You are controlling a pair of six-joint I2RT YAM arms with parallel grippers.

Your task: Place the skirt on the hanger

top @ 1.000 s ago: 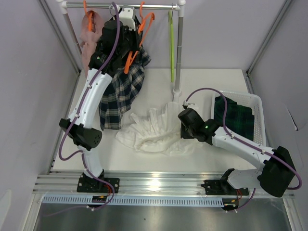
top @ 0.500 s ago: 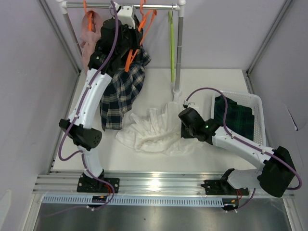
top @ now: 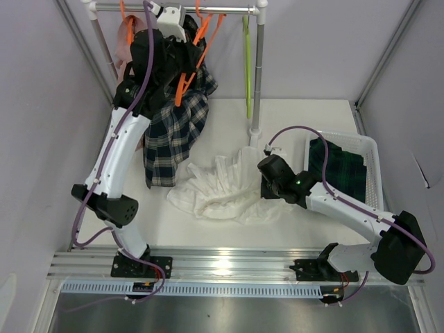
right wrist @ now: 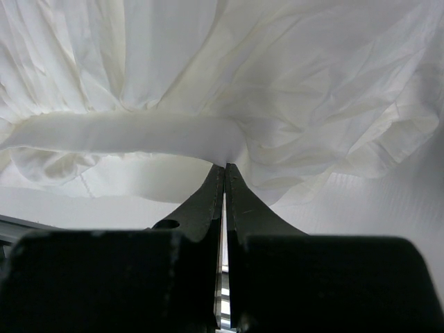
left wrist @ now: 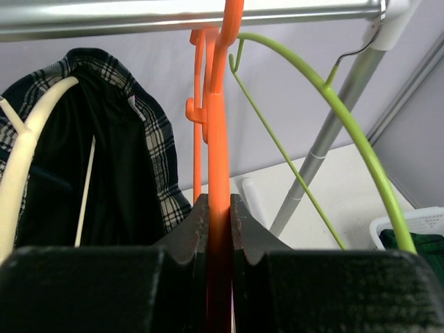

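Observation:
The skirt (top: 341,172), dark green tartan, lies bunched in a white basket (top: 375,148) at the right; a corner of the skirt shows in the left wrist view (left wrist: 424,244). The hanger (top: 247,64), lime green, hangs empty on the rail (top: 215,10) and also shows in the left wrist view (left wrist: 350,128). My left gripper (top: 182,75) is up by the rail, left of the hanger, and in its wrist view (left wrist: 217,207) is shut on an orange hanger (left wrist: 218,125). My right gripper (top: 264,182) is low on the table, shut on a white ruffled garment (right wrist: 229,83).
A navy-and-white checked garment (top: 173,132) hangs beside the orange hanger (top: 186,83) I hold. A cream hanger (left wrist: 24,149), more orange hangers and a pink garment (top: 126,52) crowd the rail's left. The rack post (top: 258,76) stands beside the lime hanger. The white garment (top: 225,189) spreads mid-table.
My left arm has risen and shifted left, carrying the orange hanger up toward the rail. The right arm and the white garment have not moved.

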